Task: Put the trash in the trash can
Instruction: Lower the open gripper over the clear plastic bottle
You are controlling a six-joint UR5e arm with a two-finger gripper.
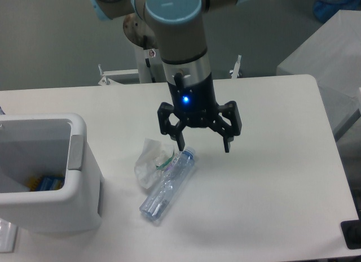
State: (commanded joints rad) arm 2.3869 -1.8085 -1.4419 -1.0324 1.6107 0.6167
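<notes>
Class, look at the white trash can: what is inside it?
Inside the trash can, something yellow and blue lies at the bottom. The near wall hides the rest.

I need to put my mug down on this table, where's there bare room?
Widest bare patch: the table to the right of the hand, out to the right edge. Another strip runs along the far edge behind the trash can. It is crowded between the bin and the hand, where the wrapper and the bottle lie together.

White table. Grey block lay beyond table's far right corner. Black object sat at table's near right edge.
</notes>
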